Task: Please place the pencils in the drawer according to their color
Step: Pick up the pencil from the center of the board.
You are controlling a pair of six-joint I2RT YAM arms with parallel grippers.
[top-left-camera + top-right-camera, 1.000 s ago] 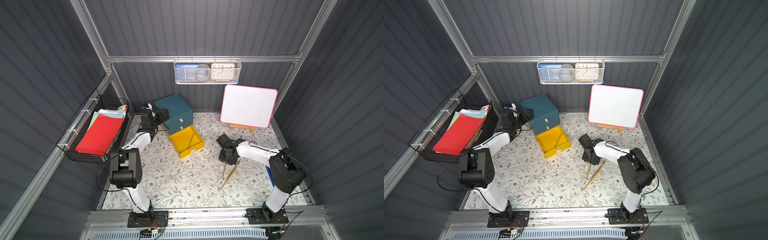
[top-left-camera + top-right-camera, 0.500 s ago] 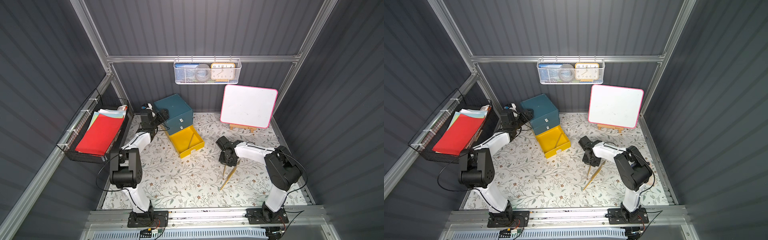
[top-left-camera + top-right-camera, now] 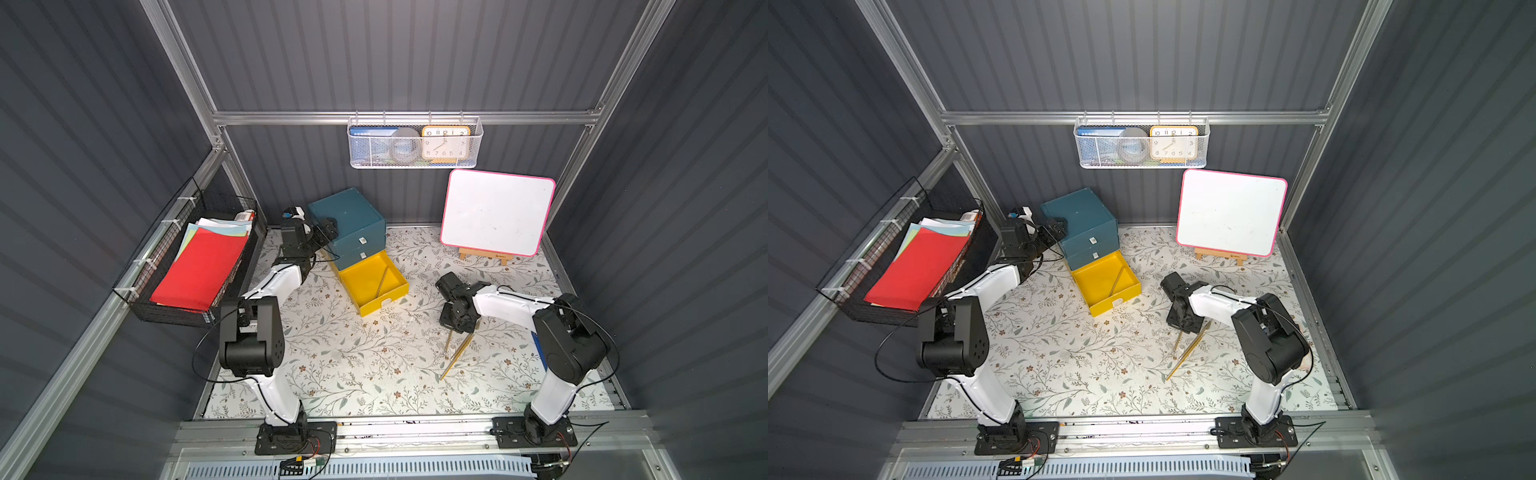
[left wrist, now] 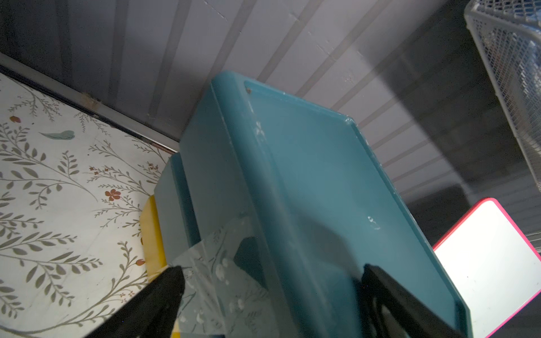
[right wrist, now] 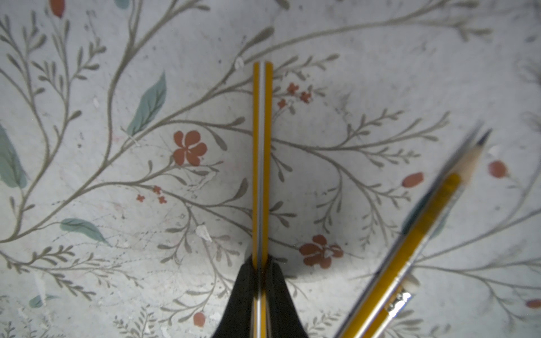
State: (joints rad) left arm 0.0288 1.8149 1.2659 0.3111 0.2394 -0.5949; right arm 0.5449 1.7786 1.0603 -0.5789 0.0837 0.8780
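An open yellow drawer (image 3: 362, 277) juts from the bottom of a teal cabinet (image 3: 345, 212), and one gold-yellow pencil (image 3: 381, 282) lies in it. Three more gold-yellow pencils lie on the floral mat at the right. My right gripper (image 5: 260, 260) is shut on one of them, a striped pencil (image 5: 262, 146), low over the mat (image 3: 455, 328). The other two pencils lie slanted beside it (image 3: 457, 357). My left gripper (image 4: 270, 269) is open, its fingers (image 4: 164, 292) astride the cabinet's rear left corner (image 3: 328, 230). No blue or red pencils show.
A pink-rimmed whiteboard (image 3: 496, 212) stands on a small easel at the back right. A black wire basket (image 3: 195, 266) with red paper hangs on the left wall. A white mesh basket (image 3: 413, 143) holding a clock hangs on the back wall.
My right gripper's jaws have closed on the pencil, and the wrist has sunk slightly toward the mat. The left arm has not moved.
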